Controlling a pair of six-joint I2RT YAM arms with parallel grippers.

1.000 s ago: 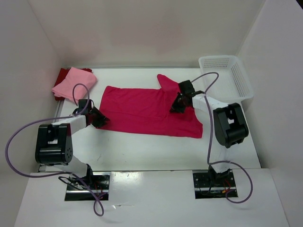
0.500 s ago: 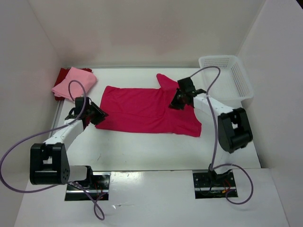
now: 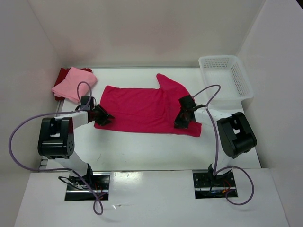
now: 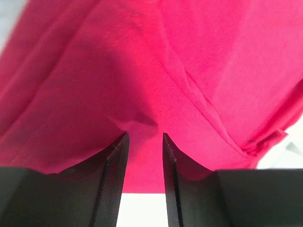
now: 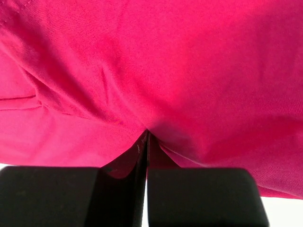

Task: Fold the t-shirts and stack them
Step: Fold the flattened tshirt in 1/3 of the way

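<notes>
Flat, the magenta-pink t-shirt (image 3: 147, 109) runs left-right, a sleeve pointing back.

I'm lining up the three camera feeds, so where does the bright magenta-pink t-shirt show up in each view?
Top external: the magenta-pink t-shirt lies spread across the table's middle, between both arms.
Left wrist: it fills the upper frame, its edge between the left gripper fingers.
Right wrist: it fills nearly the whole frame, pinched by the right gripper.
Shared landmark: the shirt's near hem.

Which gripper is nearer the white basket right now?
Right. The right gripper sits on the magenta shirt near its right edge, nearer the basket; the left gripper is at the shirt's far left edge.
</notes>
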